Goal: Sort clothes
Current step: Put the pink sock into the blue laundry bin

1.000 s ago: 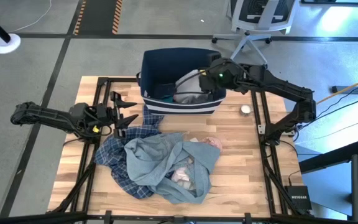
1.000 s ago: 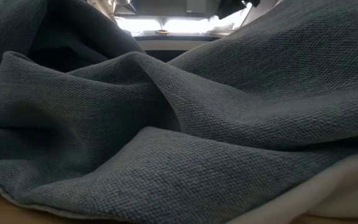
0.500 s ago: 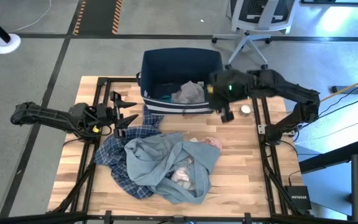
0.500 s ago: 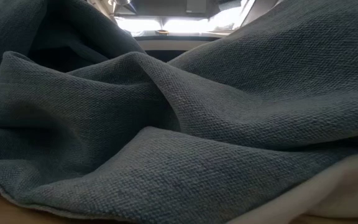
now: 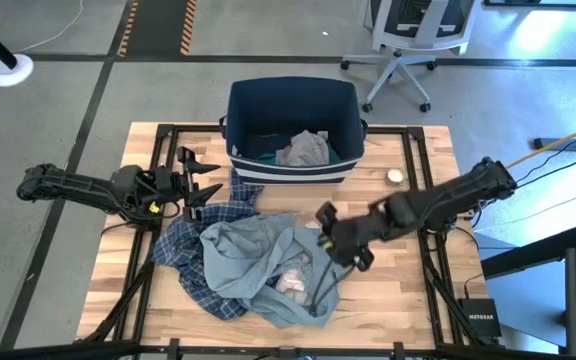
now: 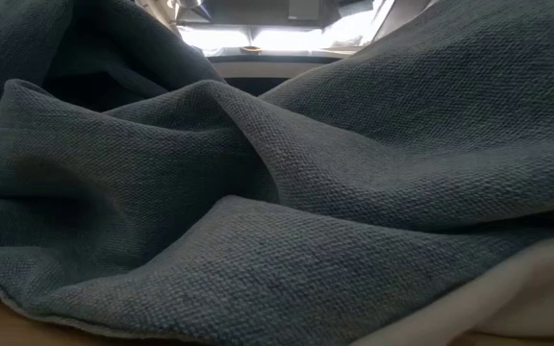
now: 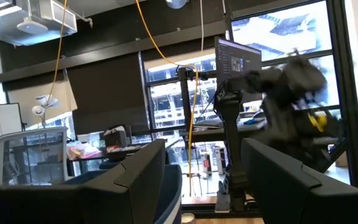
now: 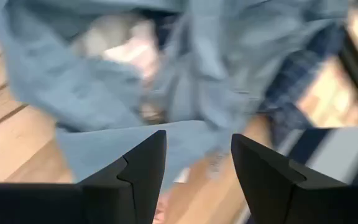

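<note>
Your right end effector (image 5: 340,238) hovers at the 3 o'clock edge of the clothes pile, fingers parted with nothing between them; the pile sits at the worktop's (image 5: 408,290) centre, the light grey-blue garment (image 5: 258,255) on top, the plaid shirt (image 5: 190,255) spreading out toward 9 o'clock; a grey piece (image 5: 303,150) lies in the navy bin (image 5: 293,100) at 12 o'clock; your left end effector (image 5: 200,176) waits at 9 o'clock, fingers spread and empty.

Both arms are dark, jointed and slim — matte black links. The left gripper (image 5: 200,176) has two pointed black fingers; the right gripper (image 8: 196,155) shows blocky, angular black fingers — notched inner edges.
</note>
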Action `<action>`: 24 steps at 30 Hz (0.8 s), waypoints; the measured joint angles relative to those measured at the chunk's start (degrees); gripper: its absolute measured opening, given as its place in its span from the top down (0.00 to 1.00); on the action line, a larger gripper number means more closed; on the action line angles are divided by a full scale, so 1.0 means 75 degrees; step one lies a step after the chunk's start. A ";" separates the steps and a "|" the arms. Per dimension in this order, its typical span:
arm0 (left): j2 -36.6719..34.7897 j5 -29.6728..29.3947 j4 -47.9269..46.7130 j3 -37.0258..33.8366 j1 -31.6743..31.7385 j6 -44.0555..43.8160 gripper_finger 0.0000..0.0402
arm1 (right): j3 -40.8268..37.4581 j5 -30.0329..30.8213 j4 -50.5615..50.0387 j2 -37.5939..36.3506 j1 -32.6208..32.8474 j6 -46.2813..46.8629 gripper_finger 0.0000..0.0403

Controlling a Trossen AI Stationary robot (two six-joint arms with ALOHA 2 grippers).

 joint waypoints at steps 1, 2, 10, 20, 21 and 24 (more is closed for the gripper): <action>0.0002 0.0001 0.0002 -0.0002 -0.0002 -0.0012 0.48 | -0.0272 0.0000 0.0153 0.0000 0.0098 0.0003 0.51; 0.0001 0.0000 0.0004 -0.0002 -0.0003 -0.0016 0.48 | -0.0534 0.0008 0.0262 0.0000 0.0192 0.0036 0.51; 0.0000 0.0000 0.0006 0.0000 -0.0003 -0.0025 0.48 | -0.2311 0.0007 0.1616 0.0000 0.0892 0.0592 0.51; 0.0002 0.0000 0.0007 -0.0002 0.0000 -0.0028 0.48 | -0.3365 0.0026 0.3198 0.0114 0.1552 -0.0229 0.51; 0.0000 0.0000 0.0007 0.0000 0.0000 -0.0028 0.48 | -0.3408 0.0026 0.3282 0.0177 0.1605 -0.0357 0.51; 0.0002 0.0000 0.0005 -0.0001 0.0000 -0.0028 0.48 | -0.3433 0.0024 0.3459 0.0467 0.1737 -0.0820 0.51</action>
